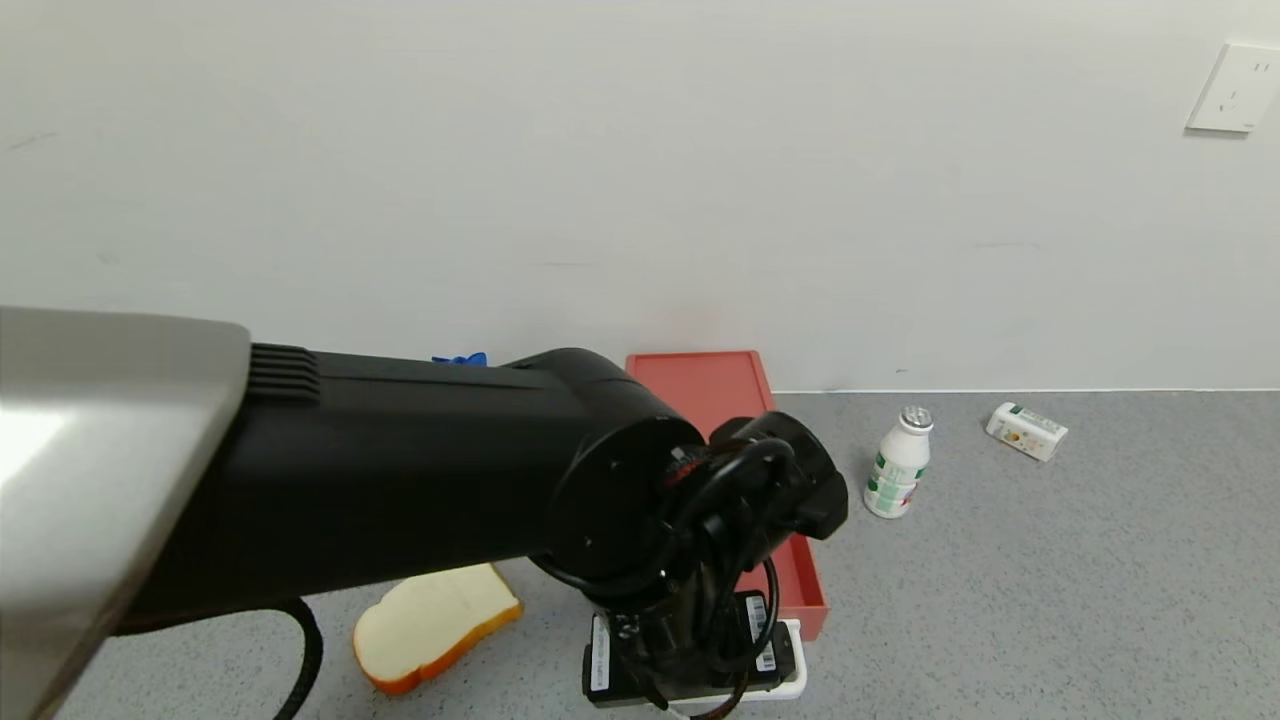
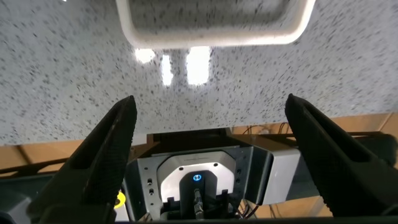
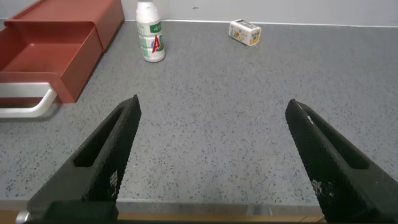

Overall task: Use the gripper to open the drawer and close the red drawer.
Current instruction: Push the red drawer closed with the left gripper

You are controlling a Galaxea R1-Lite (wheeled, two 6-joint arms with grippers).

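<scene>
The drawer (image 3: pixel 46 53) sits pulled out of its red case (image 1: pixel 700 385), tray empty, white loop handle (image 1: pixel 795 655) at the front edge nearest the robot. So the opening looks done; the step in hand is prob. the close.

Left gripper (image 2: pixel 208 155) hangs just in front of the handle, fingers spread wide and holding nothing — the wrist view shows the handle (image 2: pixel 214 25) ahead of the tips, not between them. In the head view the left arm (image 1: pixel 400 480) covers most of the drawer front, so contact w/ the handle can't be confirmed from there.

To close well: no grip needed. Put a fingertip or the palm flat against the middle of the handle and push straight along the drawer's length toward the wall. An off-centre push would likely skew the tray or slide the whole light case on the grey counter (image 3: pixel 236 112). Go slow, stop when the front meets the case.

Right gripper (image 3: pixel 214 162) is off to the right, held level well above the counter, jaws wide apart, idle. Near the drawer: bottle (image 1: pixel 898 465) just right of it, small carton (image 1: pixel 1026 431) further right, bread slice (image 1: pixel 430 625) to the left — none in the push path.
</scene>
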